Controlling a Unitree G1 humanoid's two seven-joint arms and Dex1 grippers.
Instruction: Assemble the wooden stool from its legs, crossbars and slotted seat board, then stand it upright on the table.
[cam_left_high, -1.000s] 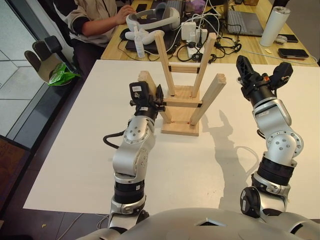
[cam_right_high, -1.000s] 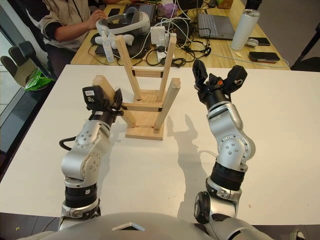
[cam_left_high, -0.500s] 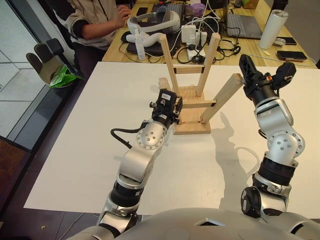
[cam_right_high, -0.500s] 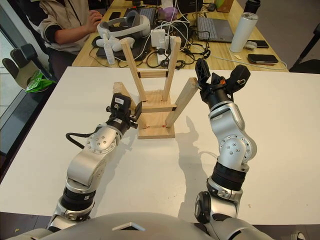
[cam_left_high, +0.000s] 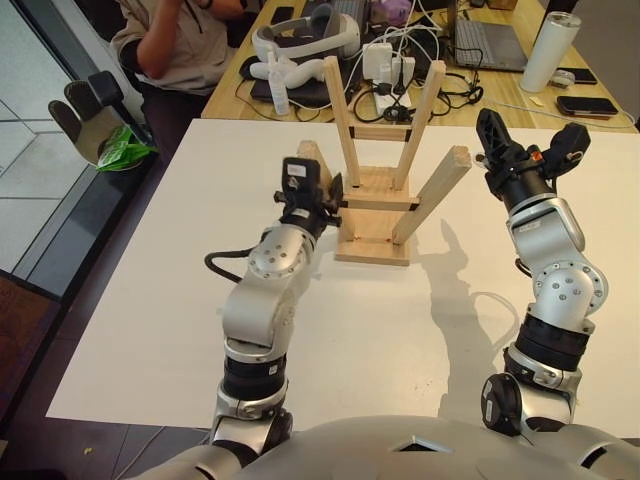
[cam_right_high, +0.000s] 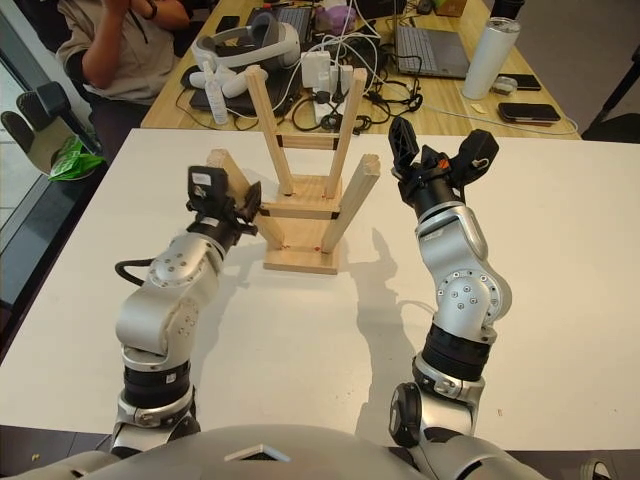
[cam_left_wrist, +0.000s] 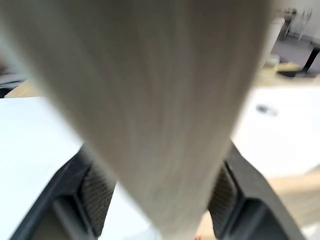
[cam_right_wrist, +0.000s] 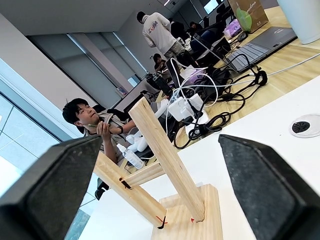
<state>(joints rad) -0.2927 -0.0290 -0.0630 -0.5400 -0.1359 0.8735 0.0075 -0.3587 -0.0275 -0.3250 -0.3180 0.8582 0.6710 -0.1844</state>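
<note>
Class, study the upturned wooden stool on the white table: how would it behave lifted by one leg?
The stool probably stays stiff: wooden legs tied by crossbars. It likely feels light for its size, being slim sticks and a seat board. Lifted by the leg in the left tool, it may swing, since that grip is off-centre.

The stool (cam_left_high: 372, 245) is pale bare wood, smooth and dull, with fine grain lines. The table (cam_left_high: 400, 330) top is white and matt. The right gripper (cam_left_high: 527, 150) looks like dull black plastic. The left gripper (cam_left_high: 310, 197) has black, rough, dotted pads (cam_left_wrist: 97, 192).
</note>
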